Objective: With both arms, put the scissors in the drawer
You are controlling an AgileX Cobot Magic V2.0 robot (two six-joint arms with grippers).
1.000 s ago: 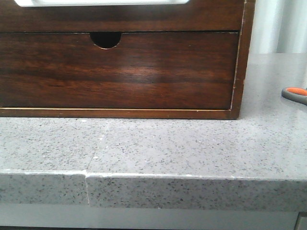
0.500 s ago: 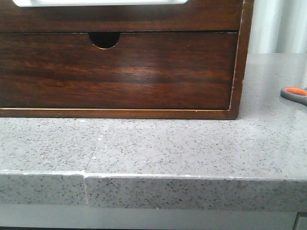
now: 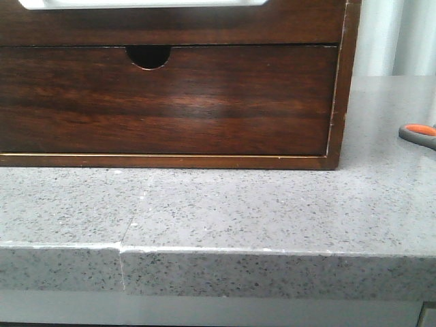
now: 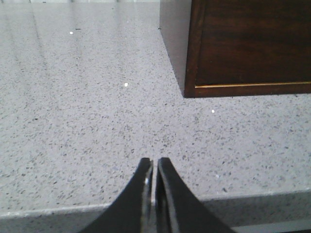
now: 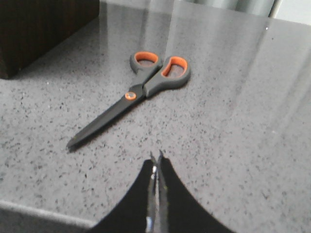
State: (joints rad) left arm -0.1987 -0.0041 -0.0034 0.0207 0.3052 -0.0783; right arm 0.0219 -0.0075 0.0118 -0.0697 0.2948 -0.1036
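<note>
Nothing has moved on the grey speckled countertop (image 3: 238, 204) in front view, scissors (image 3: 418, 135) at its right edge beside the dark wooden chest (image 3: 170, 95); wrist views show left gripper (image 4: 154, 170) and right gripper (image 5: 156, 162) closed, empty, the small grey-and-orange-handled scissors (image 5: 136, 92) ungrasped, everything undone.

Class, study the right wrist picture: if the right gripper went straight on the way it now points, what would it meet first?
Probably the scissors lying closed on the countertop. The right gripper, fingers together, points roughly toward their handles; depth is unclear, so it might strike the stone first.
</note>
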